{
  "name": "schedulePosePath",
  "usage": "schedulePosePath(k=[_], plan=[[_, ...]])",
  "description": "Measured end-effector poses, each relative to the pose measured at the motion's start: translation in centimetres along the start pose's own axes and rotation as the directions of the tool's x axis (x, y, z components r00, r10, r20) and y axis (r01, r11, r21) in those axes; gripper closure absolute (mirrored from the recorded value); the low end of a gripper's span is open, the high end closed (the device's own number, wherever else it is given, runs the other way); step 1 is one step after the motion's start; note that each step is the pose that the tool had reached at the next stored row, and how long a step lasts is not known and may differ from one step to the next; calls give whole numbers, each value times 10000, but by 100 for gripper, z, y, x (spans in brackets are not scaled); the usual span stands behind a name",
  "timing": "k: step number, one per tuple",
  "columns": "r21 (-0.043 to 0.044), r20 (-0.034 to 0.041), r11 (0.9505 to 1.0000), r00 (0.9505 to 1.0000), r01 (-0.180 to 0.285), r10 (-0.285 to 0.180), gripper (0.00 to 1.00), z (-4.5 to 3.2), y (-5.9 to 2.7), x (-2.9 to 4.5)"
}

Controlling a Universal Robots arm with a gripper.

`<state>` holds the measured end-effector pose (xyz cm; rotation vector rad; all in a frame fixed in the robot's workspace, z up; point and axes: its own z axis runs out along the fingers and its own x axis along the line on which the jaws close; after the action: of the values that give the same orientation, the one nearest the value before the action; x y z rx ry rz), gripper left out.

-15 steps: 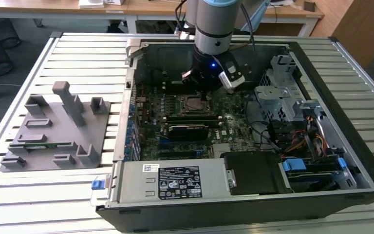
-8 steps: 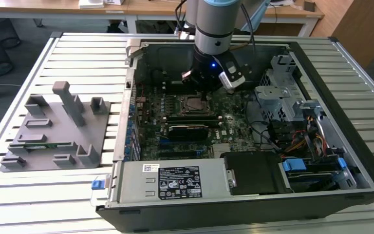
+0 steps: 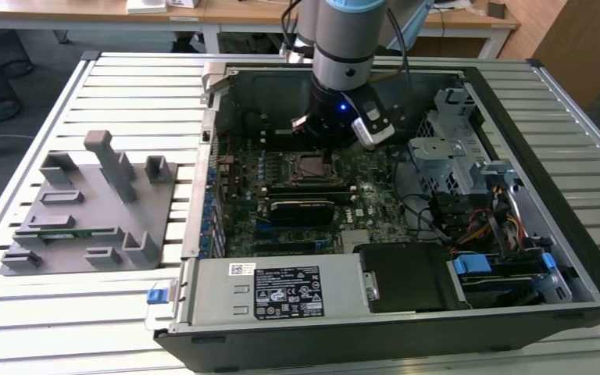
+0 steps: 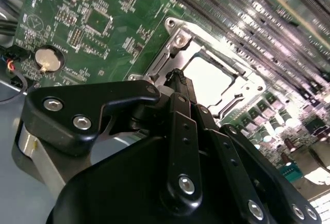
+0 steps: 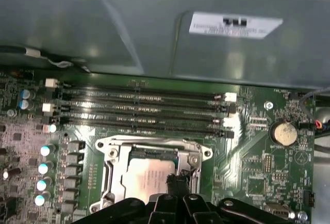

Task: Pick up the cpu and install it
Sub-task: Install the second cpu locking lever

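End effector [image 5: 175, 195] hovers just above the socket [image 5: 111, 175], fingertips pinched together; they hold nothing. CPU [image 5: 147, 177] lies seated directly beneath.

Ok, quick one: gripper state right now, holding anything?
Gripper: over the cpu sitting in the socket; shut, holding nothing.

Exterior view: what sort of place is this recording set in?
Probably a lab or office workshop: an open computer case lies on a slatted metal table, with wooden desks behind and a grey fixture beside it.
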<state>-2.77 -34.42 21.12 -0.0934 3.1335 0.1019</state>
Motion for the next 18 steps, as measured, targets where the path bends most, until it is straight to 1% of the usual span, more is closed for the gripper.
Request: schedulePosePath(k=[5,8,14,16,18], plan=[[0,0,10000,10000,0,0,89,-4,-66,4],[4,-2,10000,10000,-1,1,89,-13,-78,5],[0,0,10000,10000,0,0,89,-132,-70,4],[0,0,10000,10000,0,0,89,-154,-72,4],[-3,1,10000,10000,1,-1,89,-158,-81,4]])
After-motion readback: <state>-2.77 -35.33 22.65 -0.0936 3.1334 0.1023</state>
